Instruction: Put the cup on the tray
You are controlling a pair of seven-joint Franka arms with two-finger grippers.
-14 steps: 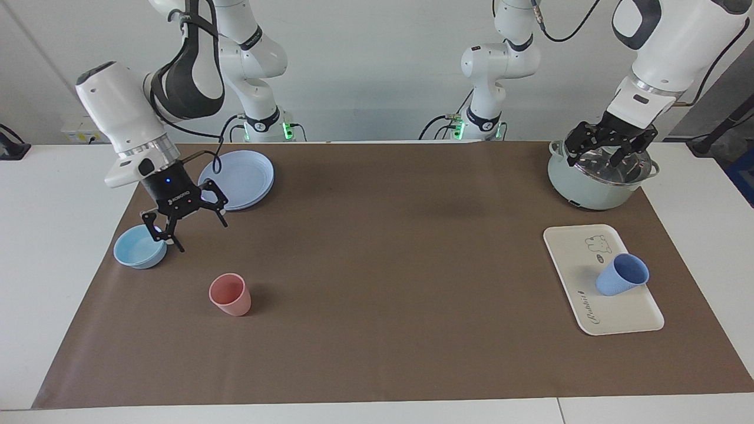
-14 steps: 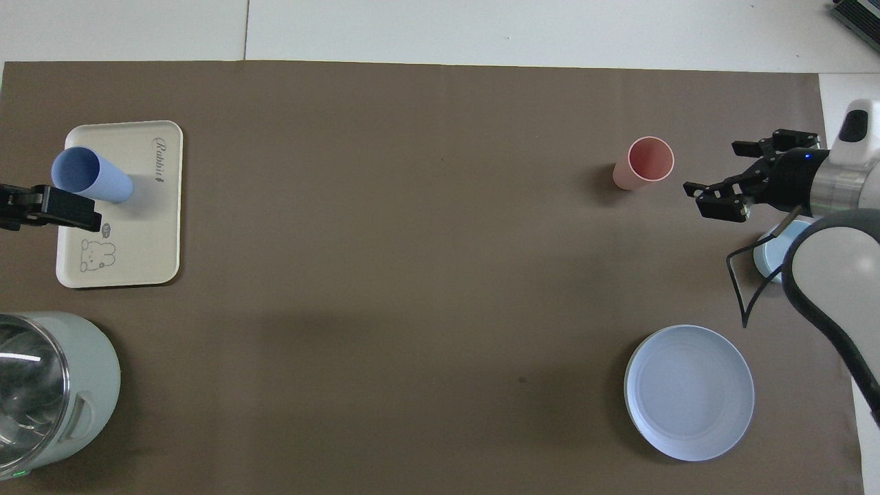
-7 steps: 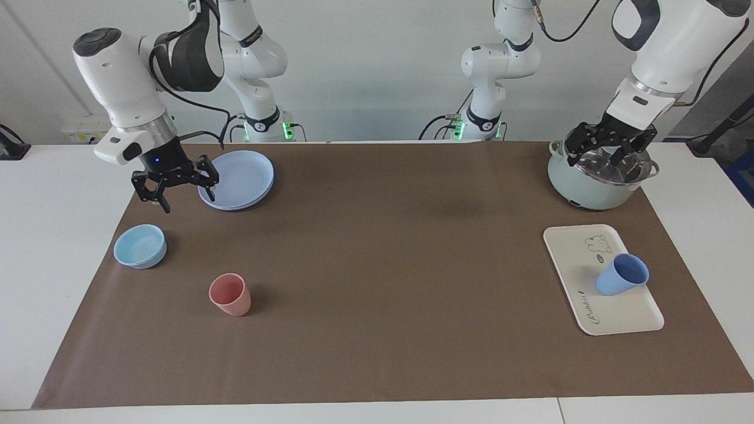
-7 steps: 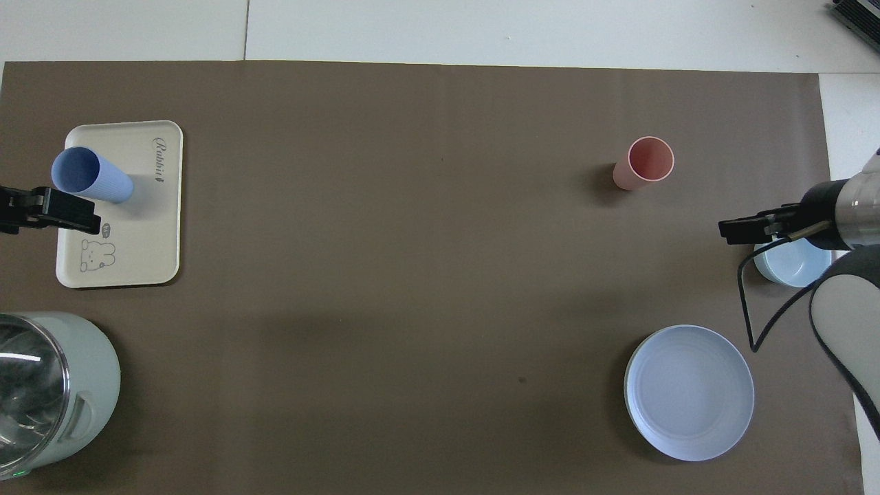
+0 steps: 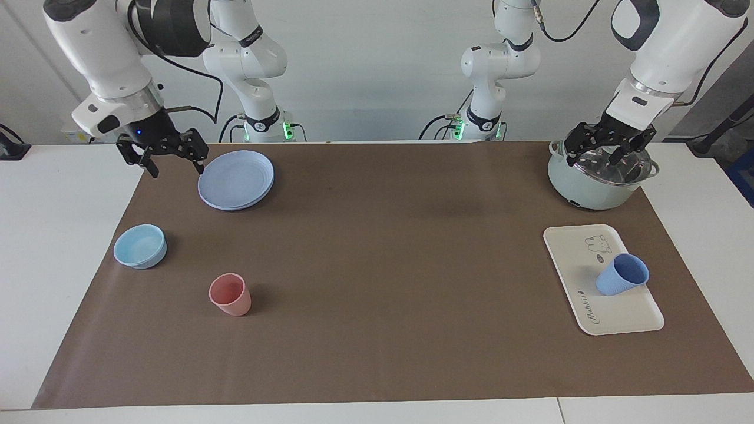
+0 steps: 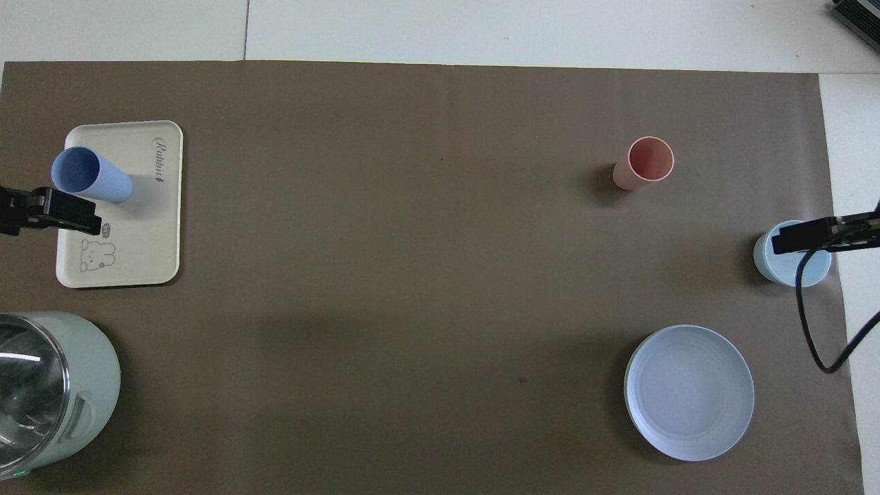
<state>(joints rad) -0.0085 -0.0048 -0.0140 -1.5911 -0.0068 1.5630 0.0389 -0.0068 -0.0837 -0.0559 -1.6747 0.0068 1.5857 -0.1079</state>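
The periwinkle-blue cup stands upright on the cream-white tray at the left arm's end of the table. It also shows in the overhead view, on the tray at the end away from the bear drawing. My left gripper is open and empty, up in the air over the tray's edge; its tip shows at the overhead view's edge. My right gripper is open and empty, raised near the light-blue bowl; it shows in the overhead view too.
A pale green pot with a glass lid stands nearer to the robots than the tray. At the right arm's end are a lavender plate, a light-blue bowl and a salmon-pink tumbler.
My right gripper has risen from near the salmon-pink tumbler and drawn back toward the robots, to near the light-blue bowl. The left gripper, cup and tray have hardly moved.
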